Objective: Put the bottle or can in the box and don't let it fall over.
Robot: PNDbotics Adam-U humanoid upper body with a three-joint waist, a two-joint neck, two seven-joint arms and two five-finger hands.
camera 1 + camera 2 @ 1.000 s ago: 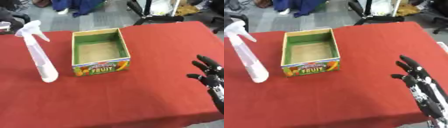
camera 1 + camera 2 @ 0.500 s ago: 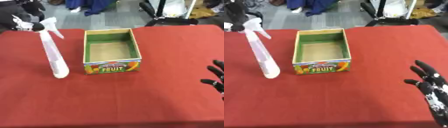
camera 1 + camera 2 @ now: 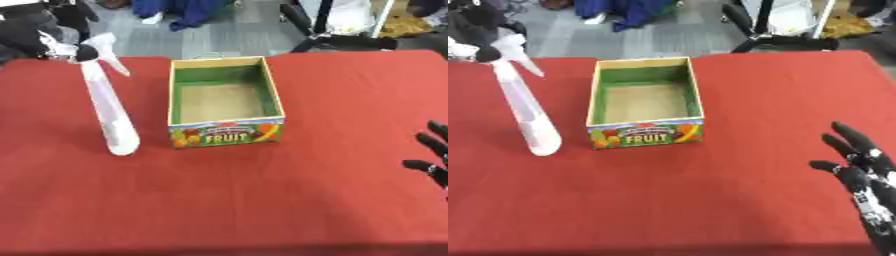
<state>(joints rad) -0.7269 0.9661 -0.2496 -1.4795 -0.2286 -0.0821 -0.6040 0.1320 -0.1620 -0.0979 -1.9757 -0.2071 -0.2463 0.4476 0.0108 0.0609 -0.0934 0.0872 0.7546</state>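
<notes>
left robot hand (image 3: 35, 35) at spray bottle (image 3: 109, 112) head, finger state unclear | bottle upright on red worktop (image 3: 262, 200), just outside fruit box (image 3: 226, 102) | right robot hand (image 3: 864, 175) splayed, idle, far side | risk: tall narrow bottle tips if lifted by its head

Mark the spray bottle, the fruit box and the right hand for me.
spray bottle (image 3: 107, 107), left eye view, middle of its clear body
fruit box (image 3: 227, 133), left eye view, printed front wall
right hand (image 3: 859, 172), right eye view, palm below the spread fingers
</notes>
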